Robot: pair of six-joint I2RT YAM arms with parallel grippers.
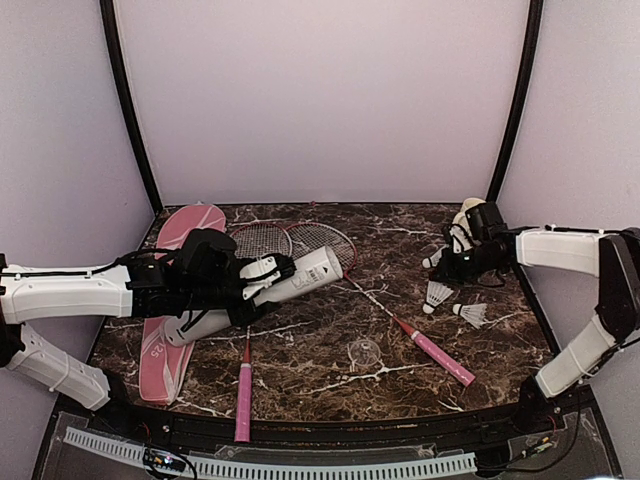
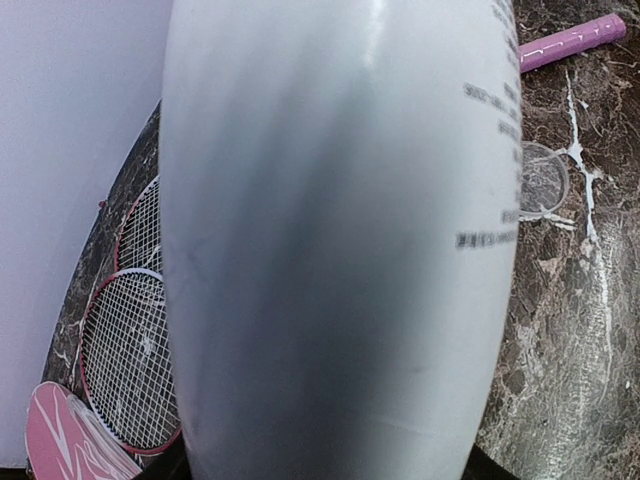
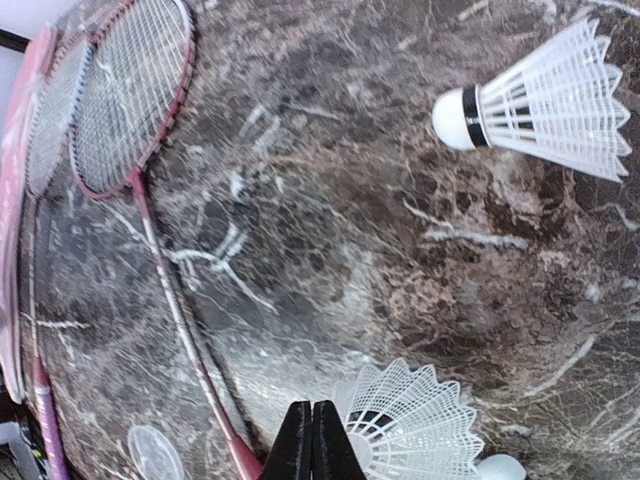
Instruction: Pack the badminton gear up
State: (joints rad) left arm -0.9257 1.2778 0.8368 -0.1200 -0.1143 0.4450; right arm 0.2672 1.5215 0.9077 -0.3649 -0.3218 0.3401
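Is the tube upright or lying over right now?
Lying over: the white tube runs roughly level across the left gripper, one end by the racquet heads.

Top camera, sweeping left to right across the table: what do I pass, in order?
Pink racquet cover → white tube, held in the left gripper → clear round lid → shuttlecocks.

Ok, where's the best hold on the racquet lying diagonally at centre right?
The pink handle, from straight above, closing across its width. The racquet lies flat on the table, and the handle is its thickest part, with bare marble on either side, so it is probably the easiest part to pinch.
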